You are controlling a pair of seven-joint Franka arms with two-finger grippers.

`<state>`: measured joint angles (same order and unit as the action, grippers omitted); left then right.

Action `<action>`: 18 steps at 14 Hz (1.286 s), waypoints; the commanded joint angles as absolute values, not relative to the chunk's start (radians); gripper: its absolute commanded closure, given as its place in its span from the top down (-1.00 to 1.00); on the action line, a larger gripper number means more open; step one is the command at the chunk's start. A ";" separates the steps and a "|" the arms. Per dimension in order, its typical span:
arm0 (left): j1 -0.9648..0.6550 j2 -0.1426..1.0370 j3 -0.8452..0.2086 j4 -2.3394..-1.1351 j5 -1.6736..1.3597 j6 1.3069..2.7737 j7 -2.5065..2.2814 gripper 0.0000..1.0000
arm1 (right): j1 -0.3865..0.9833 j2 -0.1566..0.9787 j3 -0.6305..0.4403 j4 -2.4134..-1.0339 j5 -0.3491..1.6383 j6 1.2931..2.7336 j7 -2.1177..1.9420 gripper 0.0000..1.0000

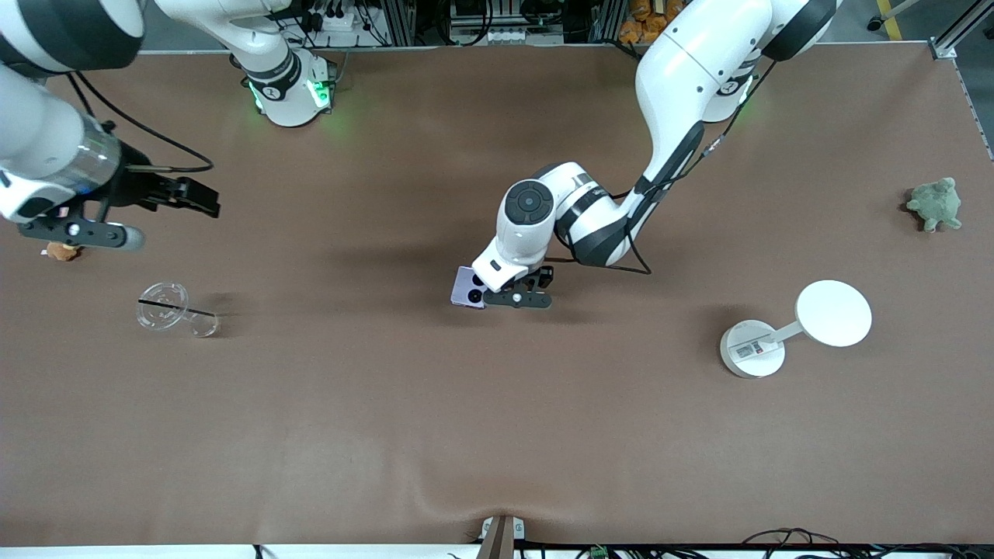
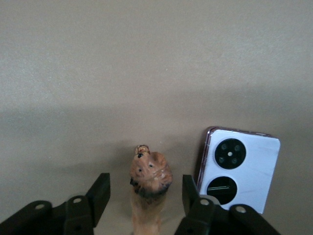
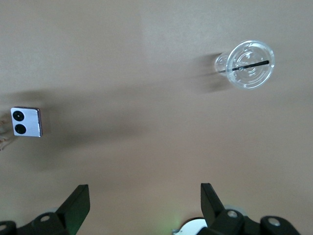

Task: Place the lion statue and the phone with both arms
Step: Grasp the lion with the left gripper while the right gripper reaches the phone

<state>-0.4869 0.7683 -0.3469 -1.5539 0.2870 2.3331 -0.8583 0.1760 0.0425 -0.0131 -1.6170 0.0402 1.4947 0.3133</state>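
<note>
Left hand (image 2: 142, 200): fingers spread, closing around lion statue (image 2: 149, 183), which touches neither.
Front view: lion hidden; phone (image 1: 468, 288) part-covered.
Right hand (image 3: 145, 208): released, moving.

I see a plain brown table (image 1: 388, 435). The phone (image 2: 242, 169) is pale lavender-white with two black camera circles. The lion statue (image 2: 149, 183) is orange-brown, its mane darker brown. The left gripper (image 2: 142, 196) and right gripper (image 3: 144, 200) are black, on white arms with black joints. Toward the left arm's end sit a green plush turtle (image 1: 935, 204) and a white round stand (image 1: 792, 326). Toward the right arm's end I see a clear plastic cup (image 1: 175, 309) with a black straw, plus a small tan plush toy (image 1: 60, 251).
</note>
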 commanded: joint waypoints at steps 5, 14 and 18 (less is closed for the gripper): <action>-0.488 0.761 -0.330 -1.537 0.339 2.342 -0.874 -1.00 | 0.288 0.090 -0.002 -1.615 0.043 1.546 0.494 1.00; -0.313 0.563 -0.337 -1.543 0.371 2.163 -0.691 -1.00 | 0.494 0.283 0.021 -1.602 0.035 1.765 0.454 1.00; -0.195 0.548 -0.345 -1.575 0.359 2.121 -0.608 -1.00 | 0.528 0.366 0.021 -1.597 0.038 1.888 0.451 1.00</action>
<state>-0.2477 0.5666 -0.3340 -1.5310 0.3556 2.1269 -0.6330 0.5265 0.3352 0.0283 -1.6202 0.0386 1.8658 0.4738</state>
